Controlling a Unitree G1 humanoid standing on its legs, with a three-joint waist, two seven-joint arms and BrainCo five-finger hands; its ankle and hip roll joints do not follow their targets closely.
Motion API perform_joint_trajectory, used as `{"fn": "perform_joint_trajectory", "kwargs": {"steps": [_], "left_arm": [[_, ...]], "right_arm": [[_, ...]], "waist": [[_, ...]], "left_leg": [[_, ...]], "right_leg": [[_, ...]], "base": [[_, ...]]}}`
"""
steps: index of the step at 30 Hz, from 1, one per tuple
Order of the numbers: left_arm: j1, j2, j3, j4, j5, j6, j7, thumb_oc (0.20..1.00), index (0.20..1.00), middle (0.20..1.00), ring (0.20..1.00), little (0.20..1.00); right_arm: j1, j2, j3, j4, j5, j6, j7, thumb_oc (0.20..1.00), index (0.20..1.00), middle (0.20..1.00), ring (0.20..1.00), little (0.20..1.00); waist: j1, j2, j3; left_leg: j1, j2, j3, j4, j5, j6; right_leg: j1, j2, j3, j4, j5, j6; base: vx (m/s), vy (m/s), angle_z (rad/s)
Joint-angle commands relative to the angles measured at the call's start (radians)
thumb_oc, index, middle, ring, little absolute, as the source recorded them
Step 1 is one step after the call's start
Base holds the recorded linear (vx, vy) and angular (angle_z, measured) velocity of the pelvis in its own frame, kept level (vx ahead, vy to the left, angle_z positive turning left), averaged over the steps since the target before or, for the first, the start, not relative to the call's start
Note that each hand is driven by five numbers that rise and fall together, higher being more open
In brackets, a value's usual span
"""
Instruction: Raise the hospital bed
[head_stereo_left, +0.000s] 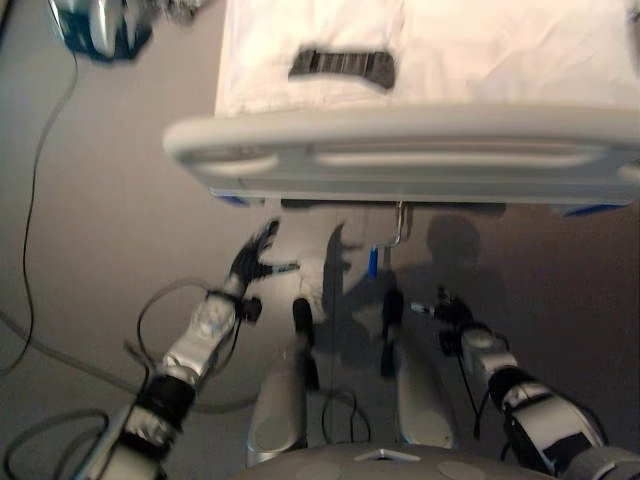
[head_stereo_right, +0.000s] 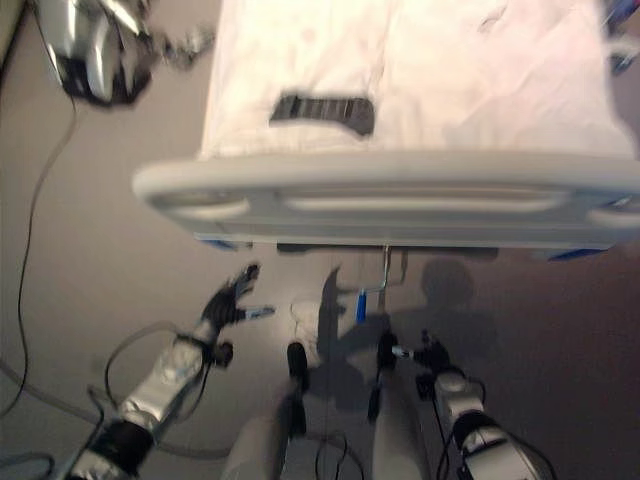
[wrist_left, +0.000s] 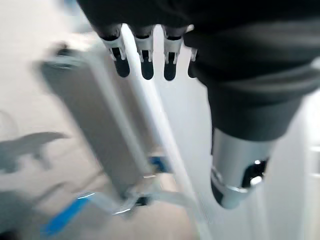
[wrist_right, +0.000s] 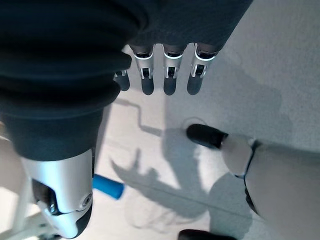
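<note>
From the left eye view, the bed (head_stereo_left: 420, 60) runs across the top, its white sheet cut off by the frame at the top and right. A dark ribbed object (head_stereo_left: 343, 66) lies on the sheet near the foot; what it is stays hard to make out. The grey footboard (head_stereo_left: 400, 155) runs from left of centre to the right edge of the frame. Under its middle hangs the crank (head_stereo_left: 392, 240), a thin metal rod bent down to a blue grip, apart from both hands. The left hand (head_stereo_left: 252, 258) reaches forward over the grey floor (head_stereo_left: 100, 230), fingers spread and holding nothing, left of the crank. The right hand (head_stereo_left: 448, 310) sits lower, right of the crank, blurred and small; its fingers cannot be read here.

In the right eye view the crank (head_stereo_right: 372, 290) hangs below the footboard (head_stereo_right: 390, 190) between the 2 hands. A shiny machine (head_stereo_right: 90, 45) stands on the floor at top left, cut off and smeared.

The left wrist view shows straight fingers (wrist_left: 145, 57) hanging loose, past them the blurred footboard (wrist_left: 95, 125) edge.

The right wrist view shows the right hand's fingers (wrist_right: 167, 75) straight and released above the floor, with the crank's blue grip (wrist_right: 107, 186) beyond the thumb, not touched.
</note>
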Motion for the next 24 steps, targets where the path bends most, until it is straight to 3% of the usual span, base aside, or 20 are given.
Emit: {"fn": "perform_joint_trajectory", "kwargs": {"steps": [1,9,13,24], "left_arm": [[-0.007,0.006,-0.026,-0.112,-0.019,-0.035,-0.005,1.0,1.0,1.0,1.0,1.0],[-0.095,0.053,-0.089,-0.25,-0.124,-0.021,-0.027,1.0,1.0,1.0,1.0,1.0],[-0.142,0.062,-0.103,-0.35,-0.173,-0.028,-0.008,1.0,1.0,1.0,1.0,1.0],[-0.16,0.097,-0.087,-0.439,-0.198,-0.037,0.042,1.0,1.0,1.0,1.0,1.0]], "right_arm": [[-0.069,0.025,0.056,0.0,0.066,-0.018,0.003,1.0,1.0,1.0,1.0,1.0],[-0.216,-0.004,0.091,-0.071,0.183,-0.03,-0.011,1.0,1.0,1.0,1.0,1.0],[-0.28,-0.019,0.104,-0.112,0.268,-0.037,-0.01,1.0,1.0,1.0,1.0,1.0],[-0.324,-0.01,0.148,-0.243,0.467,-0.053,0.02,1.0,1.0,1.0,1.0,1.0]], "waist": [[-0.002,-0.019,0.002],[-0.021,-0.008,0.018],[-0.029,-0.011,0.018],[-0.03,-0.037,0.018]], "left_leg": [[-0.084,-0.024,-0.03,0.113,-0.047,-0.002],[-0.31,-0.028,-0.034,0.204,-0.058,-0.005],[-0.452,-0.031,-0.039,0.315,-0.09,-0.008],[-0.553,-0.029,-0.034,0.365,-0.114,-0.006]], "right_leg": [[-0.055,-0.028,0.008,-0.004,0.051,0.1],[-0.263,-0.006,0.053,0.048,0.053,0.079],[-0.392,-0.006,0.07,0.139,0.031,0.063],[-0.483,-0.006,0.081,0.162,0.025,0.058]], "base": [[-0.1,-0.024,0.02],[-0.04,-0.011,0.04],[-0.03,-0.011,0.11],[0.0,0.001,0.01]]}}
